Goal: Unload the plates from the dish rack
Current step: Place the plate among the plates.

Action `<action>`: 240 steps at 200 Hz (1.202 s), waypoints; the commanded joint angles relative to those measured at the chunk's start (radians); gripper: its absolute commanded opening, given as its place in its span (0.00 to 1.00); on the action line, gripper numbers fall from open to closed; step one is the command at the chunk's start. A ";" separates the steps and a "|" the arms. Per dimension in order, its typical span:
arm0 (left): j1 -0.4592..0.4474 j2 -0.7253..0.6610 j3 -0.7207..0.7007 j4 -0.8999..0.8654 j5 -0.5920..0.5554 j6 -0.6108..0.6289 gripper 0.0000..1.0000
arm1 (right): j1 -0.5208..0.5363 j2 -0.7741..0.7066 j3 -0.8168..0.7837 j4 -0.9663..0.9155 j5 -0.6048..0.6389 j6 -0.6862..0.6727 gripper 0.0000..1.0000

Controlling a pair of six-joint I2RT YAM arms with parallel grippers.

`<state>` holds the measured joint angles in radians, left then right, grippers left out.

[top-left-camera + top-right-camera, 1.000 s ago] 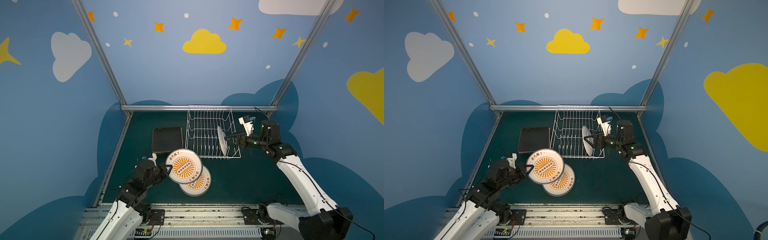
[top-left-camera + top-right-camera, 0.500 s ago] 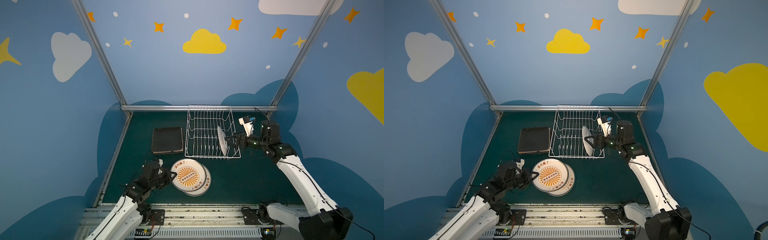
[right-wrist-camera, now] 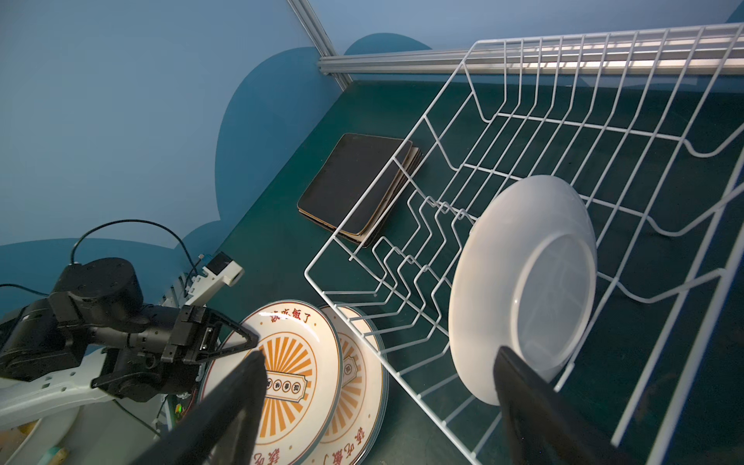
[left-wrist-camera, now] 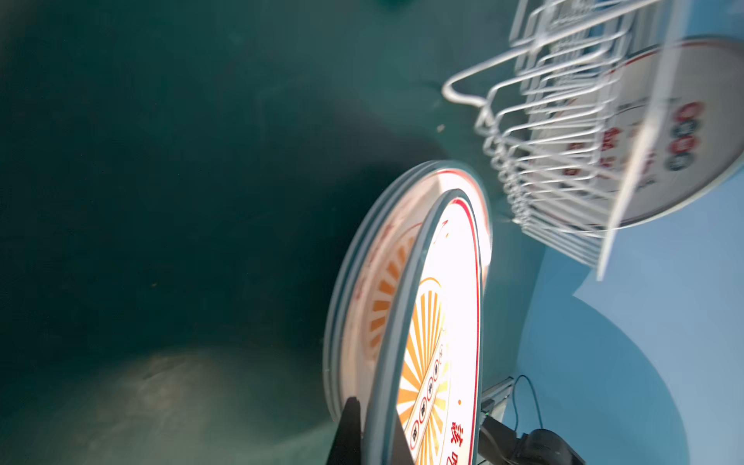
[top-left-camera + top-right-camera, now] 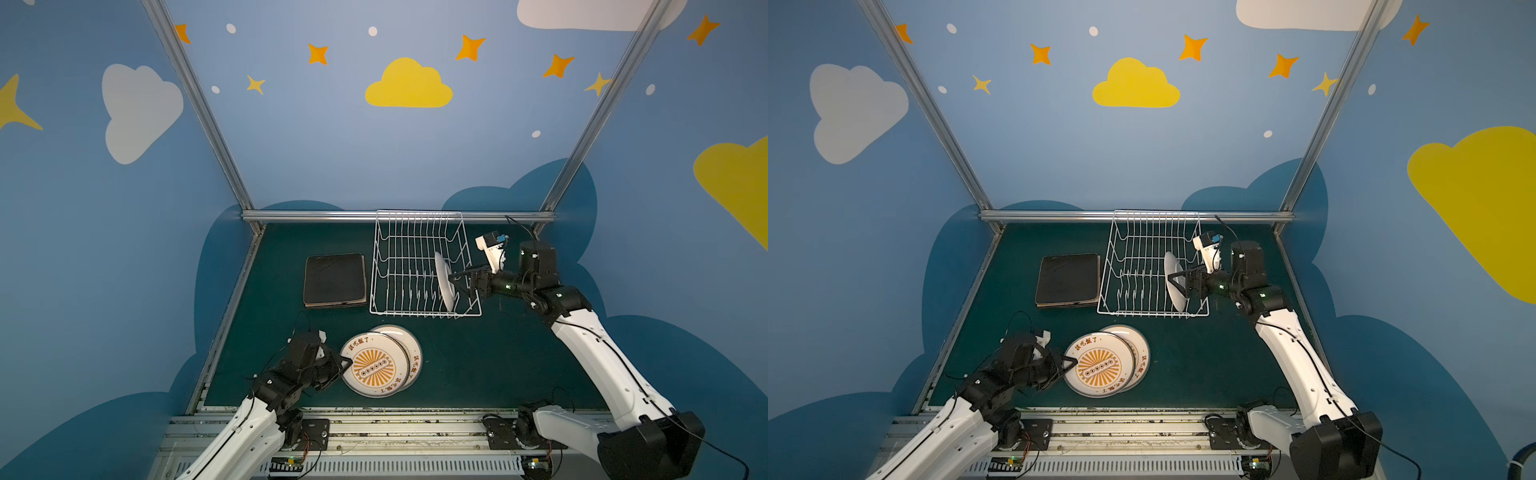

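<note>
A round white plate with an orange sunburst (image 5: 374,365) (image 5: 1100,365) (image 4: 439,322) lies low over another round plate of the same print (image 5: 413,353) on the green mat. My left gripper (image 5: 347,365) (image 5: 1073,365) (image 4: 376,443) is shut on its near-left rim. In the white wire dish rack (image 5: 407,257) (image 5: 1142,266) (image 3: 443,120) one round plate (image 5: 442,280) (image 3: 523,282) stands on edge at the right end. My right gripper (image 5: 455,282) (image 3: 378,354) is open beside it, one finger across its lower rim.
A stack of black-backed square plates (image 5: 334,278) (image 3: 354,185) lies flat left of the rack. Aluminium rails run along the back and left edges of the mat. Blue walls close the cell in.
My left arm has lowered the sunburst plate from a raised, tilted hold down over the other round plate. The right arm and the plate in the rack have not moved.
</note>
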<state>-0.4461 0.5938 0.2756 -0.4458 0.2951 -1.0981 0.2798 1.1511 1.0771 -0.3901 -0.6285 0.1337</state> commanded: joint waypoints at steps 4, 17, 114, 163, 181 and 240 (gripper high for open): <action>-0.002 0.055 0.029 0.100 0.054 0.051 0.03 | 0.007 -0.007 0.014 -0.004 0.005 -0.004 0.88; -0.002 0.086 0.039 0.121 0.058 0.069 0.03 | 0.007 -0.011 0.008 -0.003 0.004 -0.004 0.88; -0.002 0.206 0.048 0.194 0.021 0.075 0.35 | 0.008 -0.013 0.000 0.000 0.009 -0.008 0.88; -0.002 0.224 0.059 0.196 0.016 0.075 0.70 | 0.007 0.002 0.017 -0.021 0.004 -0.015 0.88; -0.002 0.253 0.071 0.198 0.012 0.077 0.85 | 0.007 0.007 0.021 -0.018 0.003 -0.008 0.88; -0.003 0.310 0.159 0.172 -0.015 0.113 0.99 | 0.008 0.008 0.024 -0.019 0.011 0.005 0.88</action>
<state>-0.4465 0.9031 0.3927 -0.2634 0.3046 -1.0195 0.2836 1.1534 1.0771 -0.3981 -0.6235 0.1345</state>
